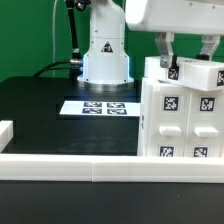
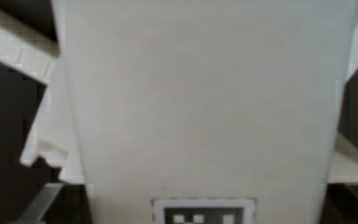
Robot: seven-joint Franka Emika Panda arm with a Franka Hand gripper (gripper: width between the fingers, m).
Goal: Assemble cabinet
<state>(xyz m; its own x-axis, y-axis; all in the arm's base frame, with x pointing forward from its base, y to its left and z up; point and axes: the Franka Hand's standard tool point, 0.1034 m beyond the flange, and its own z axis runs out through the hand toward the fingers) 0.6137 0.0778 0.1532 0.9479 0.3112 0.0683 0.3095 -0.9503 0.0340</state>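
Note:
The cabinet is a large white box with black-and-white tags, standing at the exterior view's right. A smaller white tagged panel piece lies on its top. My gripper comes down from above, with a finger on each side of that panel, shut on it. In the wrist view the panel fills most of the picture, with one tag at its edge. The dark fingers show only at the panel's sides. The cabinet's inside is hidden.
The marker board lies flat on the black table in front of the arm's white base. A long low white rail runs along the table's near edge and turns up at the exterior view's left.

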